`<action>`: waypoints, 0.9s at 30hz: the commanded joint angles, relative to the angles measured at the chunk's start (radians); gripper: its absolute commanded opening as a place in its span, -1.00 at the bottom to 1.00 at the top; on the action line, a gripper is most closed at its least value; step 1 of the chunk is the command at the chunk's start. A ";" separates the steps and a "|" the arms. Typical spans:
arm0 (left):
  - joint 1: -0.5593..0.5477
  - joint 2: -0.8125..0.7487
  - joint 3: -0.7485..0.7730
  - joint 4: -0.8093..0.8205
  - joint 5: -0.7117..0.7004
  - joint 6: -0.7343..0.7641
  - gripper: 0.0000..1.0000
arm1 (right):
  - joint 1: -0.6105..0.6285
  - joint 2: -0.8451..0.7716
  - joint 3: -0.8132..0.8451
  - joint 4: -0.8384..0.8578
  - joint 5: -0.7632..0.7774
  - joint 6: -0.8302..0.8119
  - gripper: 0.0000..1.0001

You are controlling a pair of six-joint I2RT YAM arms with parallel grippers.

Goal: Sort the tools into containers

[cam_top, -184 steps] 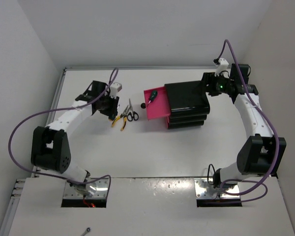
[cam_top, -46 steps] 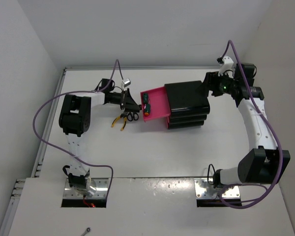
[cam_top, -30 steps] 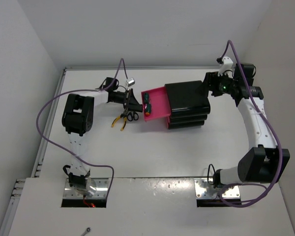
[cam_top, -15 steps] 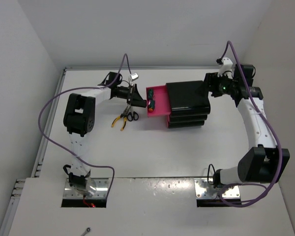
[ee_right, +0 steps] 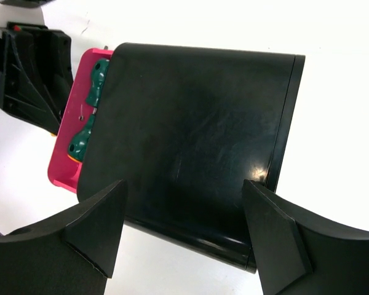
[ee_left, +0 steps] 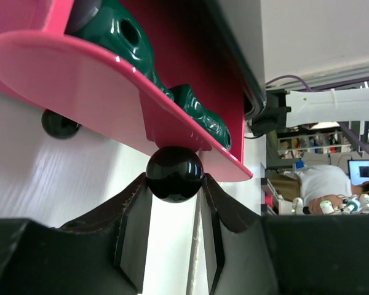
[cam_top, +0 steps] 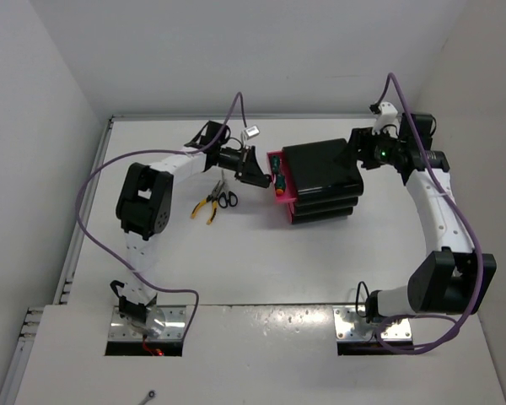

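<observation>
Left arm stretched long and low across the table (cam_top: 261,261), forearm running nearly level toward the black box (cam_top: 320,169); left gripper (ee_left: 174,184) pinching the round knob (ee_left: 174,173) of the top pink drawer (ee_left: 80,74), one finger (ee_left: 135,227) on each side of the knob; drawer mostly in, only a narrow pink strip sticking out at the front; two green-handled screwdrivers (ee_left: 123,37) lying inside that strip. Right arm folded high, elbow up, wrist bent down over the far right corner of the box; right gripper (ee_right: 183,183) spread wide, nothing between the fingers; contact with the box unclear. Pliers (cam_top: 205,206) and scissors (cam_top: 225,196) side by side on the table, left of the box, near the left forearm.
</observation>
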 commanded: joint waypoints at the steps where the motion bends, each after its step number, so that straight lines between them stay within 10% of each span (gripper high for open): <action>1: -0.015 -0.066 0.063 0.042 0.061 0.007 -0.73 | 0.006 -0.029 -0.016 0.026 0.009 -0.002 0.49; 27: -0.115 0.100 0.204 0.255 0.061 -0.201 -0.50 | 0.006 -0.029 -0.043 0.035 0.009 -0.002 0.49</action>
